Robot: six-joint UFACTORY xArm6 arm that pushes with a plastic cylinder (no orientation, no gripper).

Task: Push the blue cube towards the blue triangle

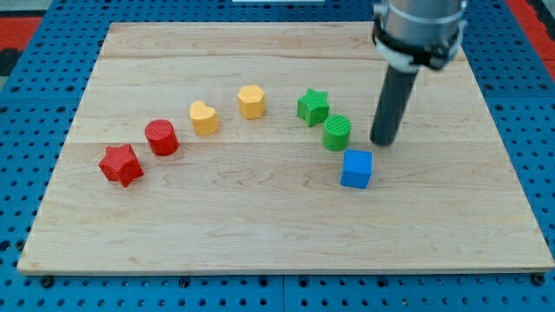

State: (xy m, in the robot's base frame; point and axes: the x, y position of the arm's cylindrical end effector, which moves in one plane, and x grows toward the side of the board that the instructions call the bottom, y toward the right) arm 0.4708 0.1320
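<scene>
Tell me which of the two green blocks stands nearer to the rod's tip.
The round green cylinder, just left of my tip and above the blue cube. The green star lies farther toward the view's upper left.

A: Pale wooden surface [260, 234], seven blocks lying on it.

B: Layout?

A: Arc from the left edge: red star [120, 165], red cylinder [161, 138], yellow heart [204, 118], yellow hexagon [251, 101]. Nearer the right edge: green star [313, 107], green cylinder [337, 133] just beside it, blue cube [356, 168] below.

B: My tip [383, 142]?

A: On the surface, right of the green cylinder, above the cube.
</scene>
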